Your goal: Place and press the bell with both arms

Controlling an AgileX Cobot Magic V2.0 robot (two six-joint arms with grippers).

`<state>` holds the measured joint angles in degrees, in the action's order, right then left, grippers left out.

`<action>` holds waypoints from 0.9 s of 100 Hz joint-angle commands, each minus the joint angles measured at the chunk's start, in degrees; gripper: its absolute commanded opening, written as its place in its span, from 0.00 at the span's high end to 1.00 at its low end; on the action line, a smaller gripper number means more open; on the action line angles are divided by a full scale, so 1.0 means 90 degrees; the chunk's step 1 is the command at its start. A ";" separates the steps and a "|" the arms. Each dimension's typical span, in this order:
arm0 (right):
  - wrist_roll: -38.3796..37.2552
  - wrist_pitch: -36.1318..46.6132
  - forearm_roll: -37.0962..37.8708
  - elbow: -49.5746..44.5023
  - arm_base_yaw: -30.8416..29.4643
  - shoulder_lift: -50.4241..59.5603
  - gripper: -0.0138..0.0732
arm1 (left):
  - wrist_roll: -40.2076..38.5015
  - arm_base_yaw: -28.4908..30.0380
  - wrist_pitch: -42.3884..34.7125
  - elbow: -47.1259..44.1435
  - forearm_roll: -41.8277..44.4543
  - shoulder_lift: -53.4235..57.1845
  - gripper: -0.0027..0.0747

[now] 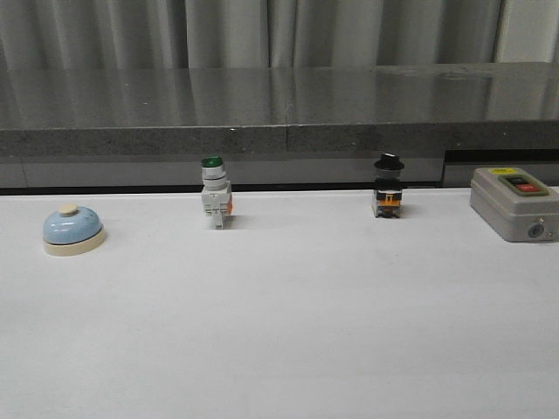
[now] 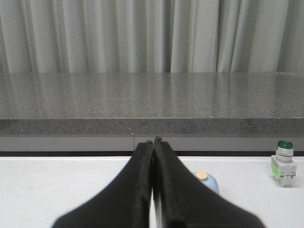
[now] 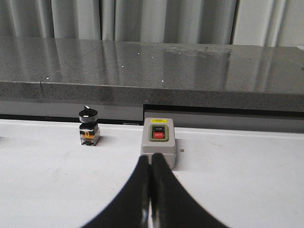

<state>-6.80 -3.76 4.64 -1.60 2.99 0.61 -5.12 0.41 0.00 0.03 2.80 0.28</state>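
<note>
Four items on the white table (image 1: 279, 332) by my count: 1 bell (image 1: 73, 230), 1 green-capped push-button switch (image 1: 215, 194), 1 black-knobbed selector switch (image 1: 389, 187), 1 grey control box (image 1: 514, 202) w/ a red button and yellow label on top. They sit in a loose row along the far side of the table, just in front of the dark grey stone ledge (image 1: 279, 109); grey curtains (image 1: 262, 30) hang behind that.

Bell is at the far left of the row in front cam, well apart from the green-capped switch. Light-blue dome, cream round base, small cream knob on top, upright. No arms visible in front cam, nothing touching the bell.

Left gripper (image 2: 153, 142): on the left wrist cam I see both black fingers pressed together, tips meeting, nothing between them. Bell pokes out just behind the fingers there, partly hidden; green-capped switch is off to the side.

Right gripper (image 3: 150, 159): same, fingers closed against each other, empty. Its tips line up w/ the grey box; black-knobbed switch stands beside the box, apart from it.
</note>
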 commanded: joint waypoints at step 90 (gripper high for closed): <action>0.0003 0.0507 0.0060 0.0011 -0.0015 0.0080 0.91 | -0.0071 -0.0036 -0.0534 0.0767 -0.0043 0.0033 0.99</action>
<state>-6.80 -3.76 4.64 -1.60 2.99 0.61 -5.12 0.41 -0.48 2.58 2.80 0.28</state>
